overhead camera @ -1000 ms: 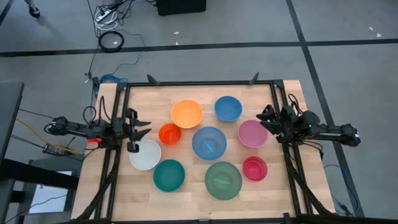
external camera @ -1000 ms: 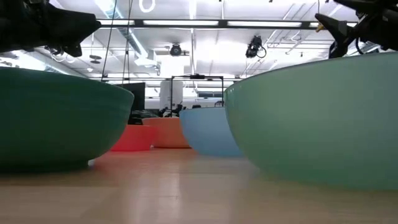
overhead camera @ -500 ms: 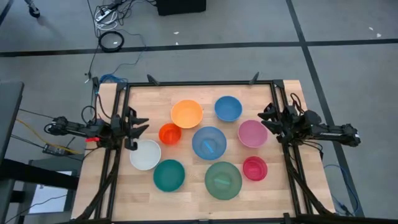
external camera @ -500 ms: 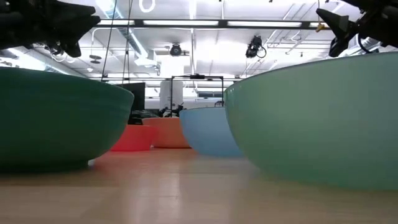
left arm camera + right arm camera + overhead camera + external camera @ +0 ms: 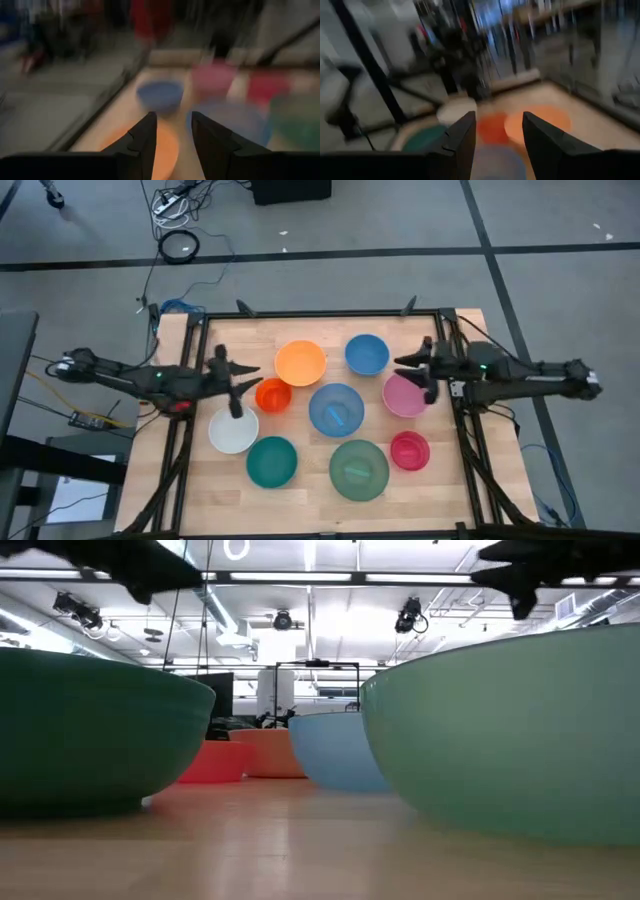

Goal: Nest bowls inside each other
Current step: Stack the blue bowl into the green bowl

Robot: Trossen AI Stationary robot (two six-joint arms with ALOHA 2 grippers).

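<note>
Nine bowls sit separate on the table (image 5: 300, 480), none nested yet. The left gripper (image 5: 236, 380) hangs over the table's left part, between the small orange-red bowl (image 5: 272, 394) just to its right and the white bowl (image 5: 233, 429) just toward the near edge. Its fingers (image 5: 145, 140) stand apart with nothing between them.

The right gripper (image 5: 418, 372) hangs at the far-left rim of the pink bowl (image 5: 405, 395); fingers (image 5: 462, 140) apart, empty – though whether they are closing I can't tell.

Other bowls: yellow-orange (image 5: 300, 363) and small blue (image 5: 367, 354) in the far row, big blue (image 5: 336, 409) at the middle, teal (image 5: 272, 461), green (image 5: 359, 469) and small red (image 5: 410, 450) in the near row.

Key relation: the orange-red bowl lies to the right of the left gripper, almost under its tips, so the left arm is plainly the nearer one for it; the pink bowl lies just below and toward the right arm's own side. Bowls are round – no long axis, so any rim point should do for a pinch. Likely first step: each arm grabs its nearest small bowl to drop into a larger one.
</note>
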